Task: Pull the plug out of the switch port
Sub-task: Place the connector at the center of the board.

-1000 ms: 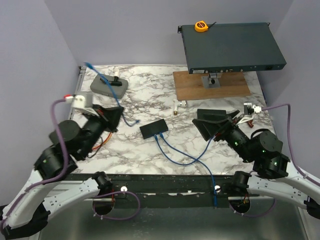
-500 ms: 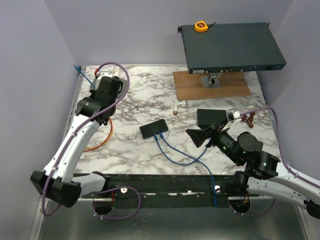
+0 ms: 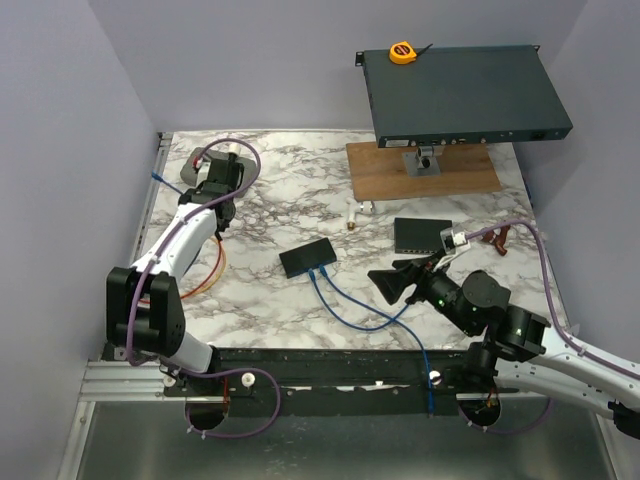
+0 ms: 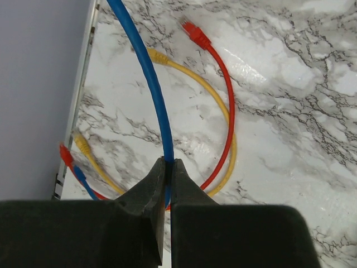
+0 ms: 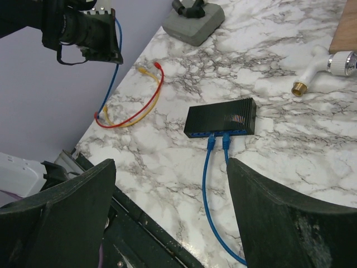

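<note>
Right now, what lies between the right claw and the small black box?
Bare marble table and two blue cables plugged into the black box; the right wrist view shows it.

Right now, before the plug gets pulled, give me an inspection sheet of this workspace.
Surface: marble table, flat.
Job's things: black switch mid-table, two blue plugs in its ports.
Clutter: grey box, white tap, wooden board, second black box, tape measure on the rack unit.
Grippers: left gripper shut on a loose blue cable; right gripper open, empty, hovering near the switch.
Cables: two blue cables run from the switch, one to the near edge, one to the right; red cable and yellow cable looped at the left.
Surroundings: lilac walls.
</note>
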You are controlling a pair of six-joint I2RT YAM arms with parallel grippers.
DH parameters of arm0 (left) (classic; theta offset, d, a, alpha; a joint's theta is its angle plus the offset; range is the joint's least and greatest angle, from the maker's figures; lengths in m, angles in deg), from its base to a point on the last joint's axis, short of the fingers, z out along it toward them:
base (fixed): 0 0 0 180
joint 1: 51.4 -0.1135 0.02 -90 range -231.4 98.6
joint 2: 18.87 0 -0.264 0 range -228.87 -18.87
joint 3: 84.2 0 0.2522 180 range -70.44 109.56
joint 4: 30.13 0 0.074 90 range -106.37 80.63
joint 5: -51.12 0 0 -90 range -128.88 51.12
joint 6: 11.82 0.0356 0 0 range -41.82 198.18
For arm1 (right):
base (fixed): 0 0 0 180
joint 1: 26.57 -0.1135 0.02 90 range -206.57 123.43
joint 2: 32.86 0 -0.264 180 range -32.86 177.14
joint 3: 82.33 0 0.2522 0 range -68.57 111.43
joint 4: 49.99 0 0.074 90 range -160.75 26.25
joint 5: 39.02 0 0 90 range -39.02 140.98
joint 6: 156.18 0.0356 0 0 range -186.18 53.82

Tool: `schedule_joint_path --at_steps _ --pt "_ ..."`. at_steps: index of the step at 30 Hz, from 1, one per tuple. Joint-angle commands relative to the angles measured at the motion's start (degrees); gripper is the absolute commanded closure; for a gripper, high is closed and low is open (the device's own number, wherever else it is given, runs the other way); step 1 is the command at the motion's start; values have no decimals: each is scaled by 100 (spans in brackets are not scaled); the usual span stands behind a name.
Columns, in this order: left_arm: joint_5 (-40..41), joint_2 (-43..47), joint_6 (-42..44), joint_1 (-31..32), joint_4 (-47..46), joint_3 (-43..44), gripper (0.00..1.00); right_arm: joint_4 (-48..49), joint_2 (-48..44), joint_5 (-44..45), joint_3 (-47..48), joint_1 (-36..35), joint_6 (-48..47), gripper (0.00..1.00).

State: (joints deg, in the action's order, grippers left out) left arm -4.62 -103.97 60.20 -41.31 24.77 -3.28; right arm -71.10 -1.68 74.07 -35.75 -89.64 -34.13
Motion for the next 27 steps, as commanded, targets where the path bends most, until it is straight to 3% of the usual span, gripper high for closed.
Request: schedule_joint_path --at_steps 1,4,6,10,14,15,16,23,27 --pt "-327 -283 -213 -98 -569 -211 100 -41 -85 39 -160 -33 193 17" --pt "-569 -487 -230 -130 -646 -220 100 -115 -77 93 -198 -35 223 17" --pt "-747 -539 -250 -130 -778 -304 93 -177 -49 115 -189 -34 233 17" --pt "-1206 -548 -271 -147 -975 -490 51 -264 81 152 -86 -37 187 16" --pt "-1380 -124 -512 -164 -1153 -690 28 -366 230 276 56 -38 186 14" --pt "-1519 70 -575 -180 -1219 -728 19 -397 268 312 82 -36 175 14" --pt "-1581 283 -690 -189 -1216 -720 3 -408 296 338 111 -37 157 13" --pt "-2029 1874 -1592 -139 -1346 -682 2 -285 531 564 246 -34 188 11" --pt "-2697 2722 -1989 350 -1684 -839 2 -95 780 717 250 -39 174 11"
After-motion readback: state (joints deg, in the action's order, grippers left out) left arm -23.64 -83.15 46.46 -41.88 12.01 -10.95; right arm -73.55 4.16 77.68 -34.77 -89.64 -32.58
